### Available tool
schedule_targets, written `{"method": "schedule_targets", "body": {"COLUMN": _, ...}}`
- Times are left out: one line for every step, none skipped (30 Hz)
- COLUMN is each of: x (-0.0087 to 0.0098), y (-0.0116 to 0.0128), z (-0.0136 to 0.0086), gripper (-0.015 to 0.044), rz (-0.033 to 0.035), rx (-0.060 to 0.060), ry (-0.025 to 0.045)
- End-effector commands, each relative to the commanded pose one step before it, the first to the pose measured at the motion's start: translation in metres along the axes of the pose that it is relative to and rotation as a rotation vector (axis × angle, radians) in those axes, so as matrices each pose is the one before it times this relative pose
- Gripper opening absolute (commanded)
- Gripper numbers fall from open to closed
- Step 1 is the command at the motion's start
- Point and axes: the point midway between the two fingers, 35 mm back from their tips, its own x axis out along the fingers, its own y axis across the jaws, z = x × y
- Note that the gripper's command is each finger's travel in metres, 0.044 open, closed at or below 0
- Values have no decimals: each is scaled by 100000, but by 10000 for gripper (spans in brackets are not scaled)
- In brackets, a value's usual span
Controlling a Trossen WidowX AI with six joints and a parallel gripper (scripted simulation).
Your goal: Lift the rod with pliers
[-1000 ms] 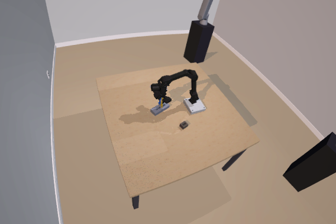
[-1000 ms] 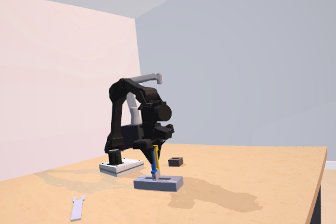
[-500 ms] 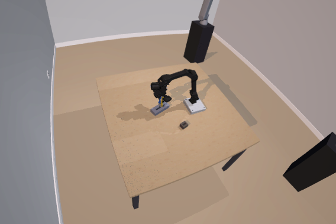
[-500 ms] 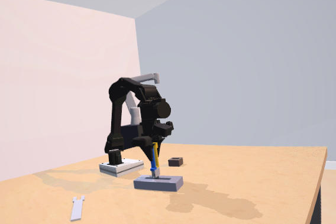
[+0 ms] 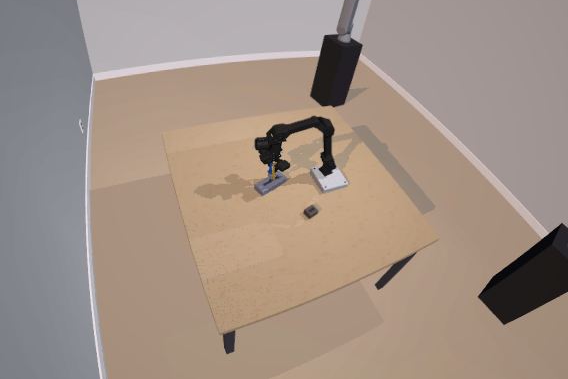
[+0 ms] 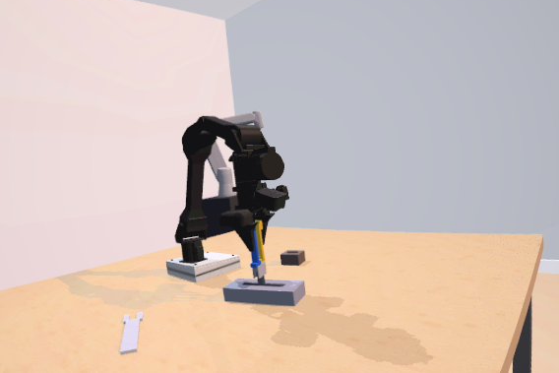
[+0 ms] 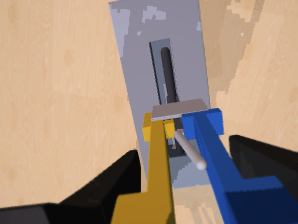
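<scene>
While our claw grasps the locking pliers by their handles, we judge the squeeze-and-lock step is in hand.
Below the claw, the dark rod runs along the slot of the grey channel block, not yet lifted well above it. We cannot tell whether the pliers have locked; next we should make sure of the bite, then raise straight up, lest the rod slip or catch.

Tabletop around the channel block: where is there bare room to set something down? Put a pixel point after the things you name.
Likely roomiest: the near-left stretch of the table (image 5: 240,273) in the top view, between the channel block (image 5: 264,189) (image 6: 261,293) and the near edge. Crowded: between block and white base plate (image 5: 340,183) (image 6: 221,265), under the arm.
</scene>
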Motion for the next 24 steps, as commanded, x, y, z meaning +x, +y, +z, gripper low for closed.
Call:
{"method": "schedule_targets", "body": {"x": -615, "y": -386, "z": 110, "gripper": 102, "rz": -982, "rx": -177, "ry": -740}}
{"method": "schedule_targets", "body": {"x": -74, "y": -14, "z": -4, "gripper": 102, "rz": 30, "rx": 9, "ry": 0}}
{"method": "schedule_targets", "body": {"x": -74, "y": -14, "z": -4, "gripper": 102, "rz": 30, "rx": 9, "ry": 0}}
{"method": "schedule_targets", "body": {"x": -74, "y": -14, "z": -5, "gripper": 102, "rz": 30, "rx": 9, "ry": 0}}
{"method": "schedule_targets", "body": {"x": -74, "y": -13, "z": -5, "gripper": 102, "rz": 30, "rx": 9, "ry": 0}}
{"method": "schedule_targets", "body": {"x": -74, "y": -13, "z": -5, "gripper": 102, "rz": 30, "rx": 9, "ry": 0}}
{"method": "schedule_targets", "body": {"x": -74, "y": -13, "z": -5, "gripper": 102, "rz": 30, "rx": 9, "ry": 0}}
{"method": "schedule_targets", "body": {"x": -74, "y": -13, "z": -5, "gripper": 102, "rz": 30, "rx": 9, "ry": 0}}
{"method": "schedule_targets", "body": {"x": -74, "y": -13, "z": -6, "gripper": 102, "rz": 30, "rx": 9, "ry": 0}}
{"method": "schedule_targets", "body": {"x": -74, "y": -13, "z": -6, "gripper": 102, "rz": 30, "rx": 9, "ry": 0}}
{"method": "schedule_targets", "body": {"x": -74, "y": -13, "z": -6, "gripper": 102, "rz": 30, "rx": 9, "ry": 0}}
{"method": "schedule_targets", "body": {"x": -75, "y": -13, "z": -6, "gripper": 102, "rz": 30, "rx": 9, "ry": 0}}
{"method": "schedule_targets", "body": {"x": -20, "y": -2, "z": 10, "gripper": 102, "rz": 6, "rx": 8, "ry": -115}}
{"method": "schedule_targets", "body": {"x": -59, "y": -5, "z": 30, "gripper": 102, "rz": 17, "rx": 24, "ry": -346}}
{"method": "schedule_targets", "body": {"x": -98, "y": -8, "z": 50, "gripper": 102, "rz": 27, "rx": 39, "ry": -576}}
{"method": "schedule_targets", "body": {"x": -120, "y": -10, "z": 61, "gripper": 102, "rz": 32, "rx": 46, "ry": -697}}
{"method": "schedule_targets", "body": {"x": -120, "y": -10, "z": 61, "gripper": 102, "rz": 31, "rx": 44, "ry": -697}}
{"method": "schedule_targets", "body": {"x": -120, "y": -9, "z": 61, "gripper": 102, "rz": 31, "rx": 42, "ry": -697}}
{"method": "schedule_targets", "body": {"x": -120, "y": -9, "z": 62, "gripper": 102, "rz": 30, "rx": 39, "ry": -697}}
{"method": "schedule_targets", "body": {"x": -121, "y": -9, "z": 62, "gripper": 102, "rz": 29, "rx": 37, "ry": -697}}
{"method": "schedule_targets", "body": {"x": -121, "y": -9, "z": 63, "gripper": 102, "rz": 28, "rx": 35, "ry": -697}}
{"method": "schedule_targets", "body": {"x": -121, "y": -9, "z": 63, "gripper": 102, "rz": 27, "rx": 33, "ry": -696}}
{"method": "schedule_targets", "body": {"x": -122, "y": -9, "z": 64, "gripper": 102, "rz": 26, "rx": 31, "ry": -696}}
{"method": "schedule_targets", "body": {"x": -122, "y": -8, "z": 64, "gripper": 102, "rz": 25, "rx": 28, "ry": -696}}
